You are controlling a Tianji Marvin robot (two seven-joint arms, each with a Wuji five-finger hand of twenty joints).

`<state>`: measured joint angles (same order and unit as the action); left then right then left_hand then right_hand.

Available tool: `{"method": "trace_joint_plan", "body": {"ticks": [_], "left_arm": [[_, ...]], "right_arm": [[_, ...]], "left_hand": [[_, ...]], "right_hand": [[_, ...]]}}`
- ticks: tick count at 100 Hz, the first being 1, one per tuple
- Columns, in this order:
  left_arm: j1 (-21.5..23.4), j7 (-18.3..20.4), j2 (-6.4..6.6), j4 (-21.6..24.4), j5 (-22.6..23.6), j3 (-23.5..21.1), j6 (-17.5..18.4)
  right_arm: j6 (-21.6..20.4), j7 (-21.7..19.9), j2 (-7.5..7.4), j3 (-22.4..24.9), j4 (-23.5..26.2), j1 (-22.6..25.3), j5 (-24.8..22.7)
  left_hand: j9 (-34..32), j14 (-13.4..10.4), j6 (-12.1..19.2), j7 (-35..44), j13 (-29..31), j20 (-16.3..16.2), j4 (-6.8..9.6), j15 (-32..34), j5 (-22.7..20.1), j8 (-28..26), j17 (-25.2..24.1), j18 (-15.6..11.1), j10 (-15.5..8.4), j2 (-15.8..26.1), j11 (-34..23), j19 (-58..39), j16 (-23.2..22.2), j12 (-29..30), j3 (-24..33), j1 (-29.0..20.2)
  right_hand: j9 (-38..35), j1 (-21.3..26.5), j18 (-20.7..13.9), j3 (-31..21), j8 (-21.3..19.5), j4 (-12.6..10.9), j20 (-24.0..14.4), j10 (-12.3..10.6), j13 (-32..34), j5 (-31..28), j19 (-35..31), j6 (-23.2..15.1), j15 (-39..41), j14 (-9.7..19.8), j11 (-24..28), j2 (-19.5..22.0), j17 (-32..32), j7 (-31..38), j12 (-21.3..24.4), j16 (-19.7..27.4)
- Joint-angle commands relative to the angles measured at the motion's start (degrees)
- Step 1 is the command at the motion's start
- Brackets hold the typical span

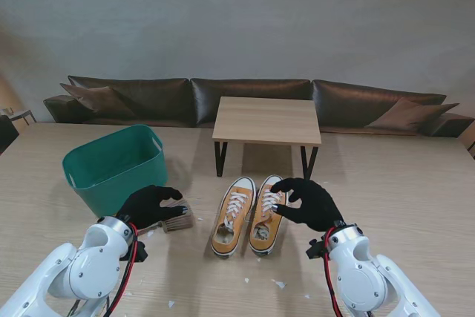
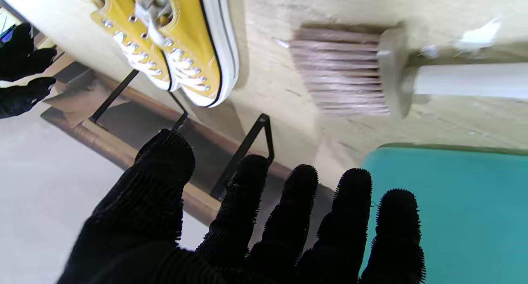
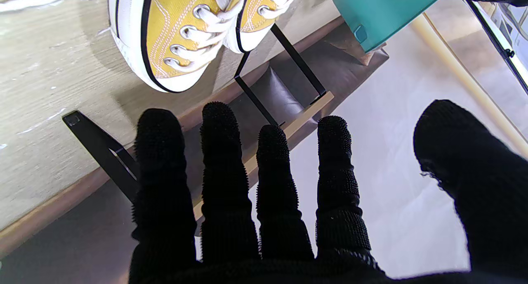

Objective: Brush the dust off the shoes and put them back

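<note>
While the green basket (image 1: 111, 165) sits at far left, the left hand (image 1: 148, 206) hovers over the brush (image 1: 178, 218) lying on the table (image 1: 401, 183), fingers spread and holding nothing, seemingly positioned to grasp it. Centrally, the yellow shoes (image 1: 249, 215) stand paired, toes away. The right hand (image 1: 308, 202) hangs open over the right shoe, probably to steady it.

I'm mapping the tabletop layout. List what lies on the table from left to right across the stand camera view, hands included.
Green bin → left hand → brush → left yellow sneaker → right yellow sneaker → right hand.
</note>
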<state>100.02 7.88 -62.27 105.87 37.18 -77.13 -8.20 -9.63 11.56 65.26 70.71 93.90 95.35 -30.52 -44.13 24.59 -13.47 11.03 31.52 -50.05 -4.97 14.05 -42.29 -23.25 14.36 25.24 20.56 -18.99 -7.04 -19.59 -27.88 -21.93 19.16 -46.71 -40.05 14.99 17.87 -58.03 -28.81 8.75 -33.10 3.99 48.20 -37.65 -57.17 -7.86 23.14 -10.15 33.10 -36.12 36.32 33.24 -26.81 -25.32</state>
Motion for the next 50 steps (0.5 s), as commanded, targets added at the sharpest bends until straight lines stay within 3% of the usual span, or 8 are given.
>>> {"method": "trace_joint_plan", "body": {"ticks": [1,15,19,22,26,34,36,50], "left_arm": [[0.6,2.7,0.83,0.8,1.7,-0.8,-0.9],[0.7,5.1,1.55,0.7,8.4,-2.3,-0.8],[0.6,5.3,1.70,0.4,10.7,-2.6,-0.5],[0.6,5.3,1.79,0.0,12.8,-2.8,-0.2],[0.6,4.8,1.85,-0.6,15.4,-2.9,0.2],[0.4,4.1,1.93,-1.7,18.4,-2.6,-0.1],[0.3,4.1,1.95,-2.0,18.8,-2.5,-0.3],[-1.3,4.2,2.16,-4.5,20.6,-1.2,-1.3]], "right_arm": [[-0.2,-1.1,0.24,-0.2,-0.3,0.0,0.3],[-0.2,-0.9,0.33,-0.3,-0.6,-0.3,0.7],[-0.3,-0.7,0.41,-0.5,-0.8,-0.4,0.8],[-0.4,-0.5,0.46,-0.5,-0.9,-0.4,1.0],[-0.4,-0.6,0.47,-0.5,-0.9,-0.4,1.2],[-0.5,-0.8,0.45,-0.6,-0.9,-0.4,1.4],[-0.4,-0.8,0.45,-0.7,-0.9,-0.4,1.5],[-0.4,-1.0,0.51,-0.8,-0.8,-0.3,2.1]], "left_hand": [[0.4,0.4,1.1,-0.8,0.5,-3.7,2.12,2.5,1.6,0.7,1.5,-0.5,0.6,1.2,-0.2,-2.6,-3.0,-0.5,-0.5,-0.2],[-1.1,-0.1,1.9,-0.8,1.8,-10.1,1.82,8.8,2.0,0.9,2.9,-1.3,0.3,-0.7,-2.8,-7.7,-8.1,-5.6,2.0,1.5],[-2.1,-0.2,2.2,-0.6,3.3,-14.6,1.53,14.2,1.9,1.0,3.2,-1.9,0.5,-1.7,-4.5,-16.1,-12.1,-9.0,3.9,2.3],[-2.9,-0.8,2.7,-0.3,4.7,-17.0,1.13,20.3,1.6,0.9,1.9,-3.3,0.3,-2.6,-6.2,-29.2,-17.0,-13.8,5.9,3.7],[-3.6,-1.8,2.8,0.0,5.5,-11.5,0.83,27.7,1.2,0.8,0.1,-5.2,-0.1,-3.6,-8.4,-47.0,-20.7,-19.1,7.6,4.9],[-3.4,-2.5,3.3,0.2,5.8,-6.6,0.64,32.5,1.0,0.7,0.6,-6.3,-0.5,-4.9,-9.4,-55.9,-22.2,-21.6,8.7,5.9],[-2.8,-2.7,3.3,0.3,5.4,-3.3,0.44,33.2,0.9,0.7,0.7,-6.2,-0.4,-5.4,-9.3,-57.3,-21.7,-22.2,9.8,6.4],[-1.3,-3.5,3.8,0.1,5.5,-2.9,0.38,34.4,1.6,0.8,2.4,-6.6,-0.6,-6.6,-8.6,-58.7,-21.8,-21.8,10.4,6.8]], "right_hand": [[-0.1,0.0,0.9,-0.3,0.5,-1.4,-0.3,0.5,-0.5,-0.2,0.8,0.2,-0.1,-0.3,-0.2,0.7,-15.5,-0.6,0.8,0.1],[0.0,0.1,0.9,-0.3,0.5,-1.4,-0.4,0.6,-0.3,-0.1,0.8,0.3,0.0,-0.2,-0.2,0.8,-15.4,-0.6,0.9,0.0],[0.0,0.1,0.9,-0.3,0.5,-1.4,-0.4,0.6,-0.1,-0.1,0.7,0.5,0.1,-0.2,-0.2,0.8,-15.3,-0.6,0.9,0.0],[0.0,0.1,1.0,-0.4,0.5,-1.4,-0.4,0.6,0.0,-0.1,0.7,0.6,0.2,-0.2,-0.2,0.8,-15.3,-0.6,0.8,-0.1],[0.0,0.0,1.1,-0.4,0.6,-1.4,-0.4,0.7,0.3,0.0,0.7,0.7,0.4,-0.3,-0.1,0.9,-15.3,-0.6,0.9,-0.1],[-0.2,0.0,1.1,-0.4,0.6,-1.5,-0.4,0.7,0.5,0.0,0.6,0.7,0.6,-0.3,-0.1,1.0,-15.2,-0.5,0.9,-0.2],[-0.2,0.0,1.1,-0.4,0.6,-1.5,-0.4,0.7,0.5,0.0,0.6,0.7,0.6,-0.2,-0.1,1.0,-15.2,-0.5,0.9,-0.2],[-0.3,0.0,1.2,-0.3,0.6,-1.5,-0.5,0.8,0.7,0.1,0.6,0.8,0.8,-0.4,0.0,1.3,-15.2,-0.5,0.9,-0.3]]}}
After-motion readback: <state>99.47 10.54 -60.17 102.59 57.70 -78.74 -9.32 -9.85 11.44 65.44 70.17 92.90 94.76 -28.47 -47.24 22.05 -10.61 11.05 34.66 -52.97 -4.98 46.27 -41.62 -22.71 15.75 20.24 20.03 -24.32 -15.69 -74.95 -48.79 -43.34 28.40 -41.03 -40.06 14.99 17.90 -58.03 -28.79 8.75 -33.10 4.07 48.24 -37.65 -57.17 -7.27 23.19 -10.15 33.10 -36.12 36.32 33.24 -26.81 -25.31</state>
